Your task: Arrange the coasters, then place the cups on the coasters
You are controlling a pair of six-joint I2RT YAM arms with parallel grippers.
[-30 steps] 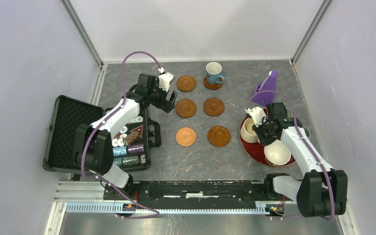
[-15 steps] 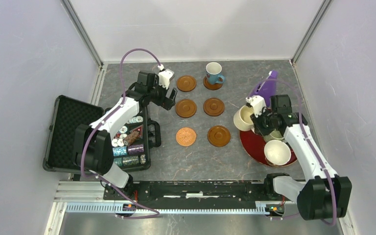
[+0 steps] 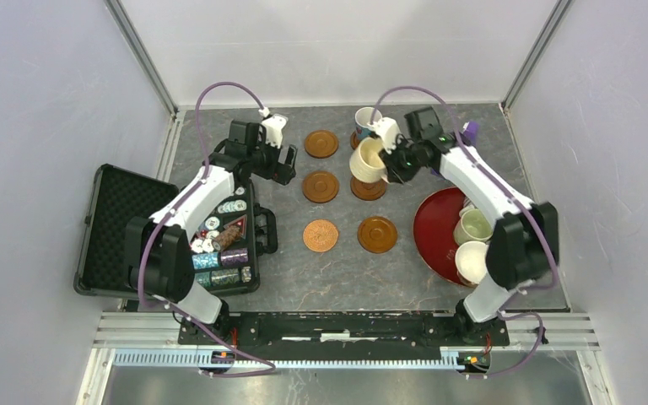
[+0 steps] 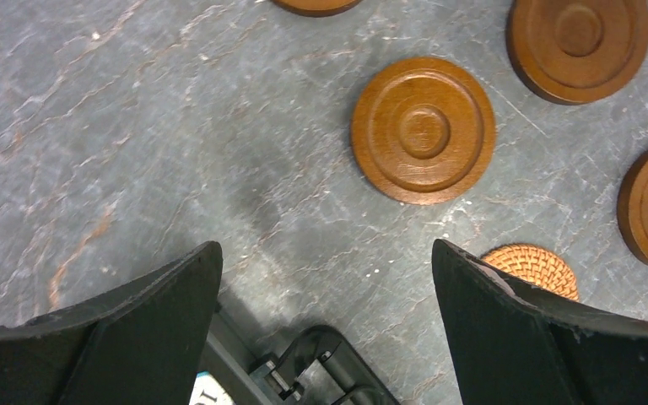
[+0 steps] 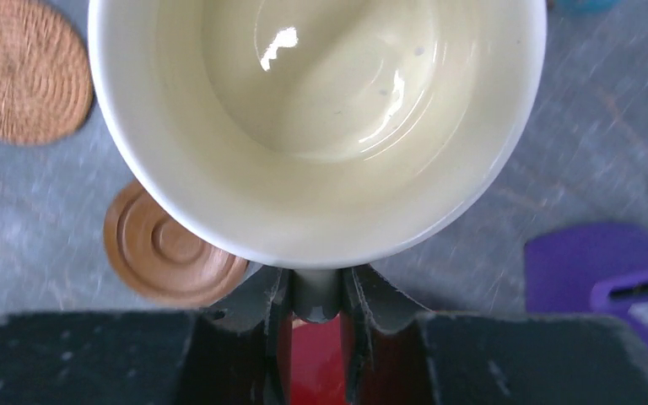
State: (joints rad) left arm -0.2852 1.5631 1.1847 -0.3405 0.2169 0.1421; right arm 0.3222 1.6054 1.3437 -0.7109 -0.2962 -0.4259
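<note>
Five bare brown coasters lie in two columns, among them and the copper-orange one. A sixth carries the blue cup at the back. My right gripper is shut on the handle of the cream cup, which hangs tilted over the middle-right coaster. In the right wrist view the cream cup fills the frame, its handle pinched between my fingers. My left gripper stands open just left of the coasters; in its wrist view, left gripper holds nothing.
A red tray on the right holds a pale green cup and a white cup. A purple cone peeks out behind my right arm. An open black case with poker chips lies at the left.
My right gripper has lifted the cream cup off the red tray and carried it left and back, over the coasters. My left gripper has drawn back a little.
</note>
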